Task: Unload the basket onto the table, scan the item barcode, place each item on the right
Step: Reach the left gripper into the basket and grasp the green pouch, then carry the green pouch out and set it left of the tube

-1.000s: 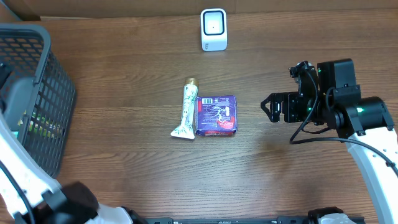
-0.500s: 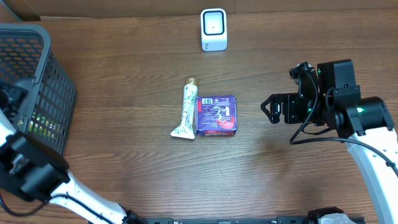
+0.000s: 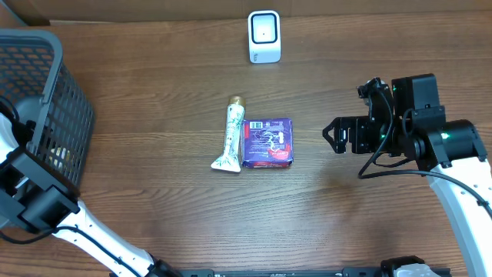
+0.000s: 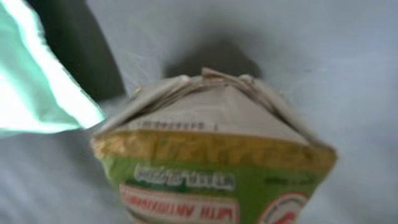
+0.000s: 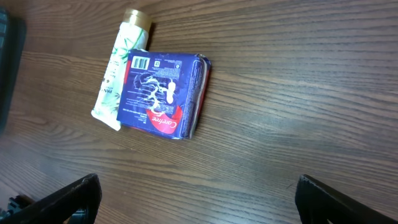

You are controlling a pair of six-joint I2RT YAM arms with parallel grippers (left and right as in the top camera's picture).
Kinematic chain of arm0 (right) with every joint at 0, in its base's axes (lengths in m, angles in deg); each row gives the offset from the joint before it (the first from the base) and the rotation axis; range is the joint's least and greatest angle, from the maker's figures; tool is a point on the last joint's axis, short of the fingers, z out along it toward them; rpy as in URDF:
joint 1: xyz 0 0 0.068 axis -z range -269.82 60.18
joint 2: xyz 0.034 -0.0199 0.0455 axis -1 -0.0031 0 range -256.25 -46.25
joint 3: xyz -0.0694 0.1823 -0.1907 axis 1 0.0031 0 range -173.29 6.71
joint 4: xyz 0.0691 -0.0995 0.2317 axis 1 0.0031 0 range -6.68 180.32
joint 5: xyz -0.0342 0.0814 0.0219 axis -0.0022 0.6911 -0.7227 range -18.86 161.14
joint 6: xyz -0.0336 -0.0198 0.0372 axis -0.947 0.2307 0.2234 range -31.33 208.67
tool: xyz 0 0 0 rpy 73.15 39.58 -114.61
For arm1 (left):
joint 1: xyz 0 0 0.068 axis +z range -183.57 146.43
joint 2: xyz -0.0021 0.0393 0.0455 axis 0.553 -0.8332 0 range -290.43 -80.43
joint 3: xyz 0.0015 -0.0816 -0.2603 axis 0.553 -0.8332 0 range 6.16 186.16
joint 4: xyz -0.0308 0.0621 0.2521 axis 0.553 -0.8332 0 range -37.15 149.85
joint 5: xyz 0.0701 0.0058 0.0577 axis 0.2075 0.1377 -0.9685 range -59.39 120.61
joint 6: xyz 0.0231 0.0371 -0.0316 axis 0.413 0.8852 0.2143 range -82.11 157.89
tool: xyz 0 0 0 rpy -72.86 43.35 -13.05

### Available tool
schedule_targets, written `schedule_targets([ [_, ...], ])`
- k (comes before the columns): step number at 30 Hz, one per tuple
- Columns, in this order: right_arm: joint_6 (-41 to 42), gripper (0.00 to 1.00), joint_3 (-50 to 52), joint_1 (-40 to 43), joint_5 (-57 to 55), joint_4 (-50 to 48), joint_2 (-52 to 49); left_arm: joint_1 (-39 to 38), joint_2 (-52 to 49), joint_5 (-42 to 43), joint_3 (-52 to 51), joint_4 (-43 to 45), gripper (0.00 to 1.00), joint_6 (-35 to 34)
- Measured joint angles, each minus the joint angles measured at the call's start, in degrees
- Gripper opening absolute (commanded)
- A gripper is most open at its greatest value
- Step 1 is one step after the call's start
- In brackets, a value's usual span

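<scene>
Left tool closed down in the basket [image 3: 48, 85], right tool [image 3: 330, 135] wide open above the table [image 3: 169, 215].
My left tool is closed and out of sight inside the grey basket on the left. Its camera is filled by a green-and-yellow packet [image 4: 214, 168] with a folded top, and I cannot tell whether I grip it. My right tool hangs well right of the blue pack [image 3: 267, 142], with the tube [image 3: 231, 135] just beside the pack's left side. The white scanner [image 3: 264, 36] stands at the far edge.
</scene>
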Motion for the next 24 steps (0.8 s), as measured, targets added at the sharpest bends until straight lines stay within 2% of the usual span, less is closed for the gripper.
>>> schedule_targets([
  [4, -0.04, 1.0, 0.0, 0.0, -0.02, -0.07, 0.0, 0.0, 0.24, 0.07, 0.17, -0.26, 0.04, 0.02],
  [9, 0.0, 1.0, 0.0, 0.0, 0.0, -0.33, -0.02, 0.0, -0.59, 0.07, 3.15, -6.82, 0.04, 1.2],
  [12, 0.0, 1.0, 0.0, 0.0, 0.0, -0.7, -0.04, 0.0, -1.42, 0.04, 8.61, -11.61, 0.04, 2.49],
  [16, -0.02, 1.0, 0.0, 0.0, 0.02, -0.68, -0.04, -0.13, -0.5, 0.07, 21.03, -16.92, 0.04, 3.56],
  [20, 0.0, 1.0, 0.0, 0.0, 0.0, -0.68, -0.04, -1.33, 5.4, 0.04, 31.52, -20.04, 0.04, 5.14],
  [24, -0.02, 1.0, 0.0, 0.0, 0.0, -0.7, -0.04, -5.95, 17.0, 0.81, 36.65, -20.7, 0.04, 7.52],
])
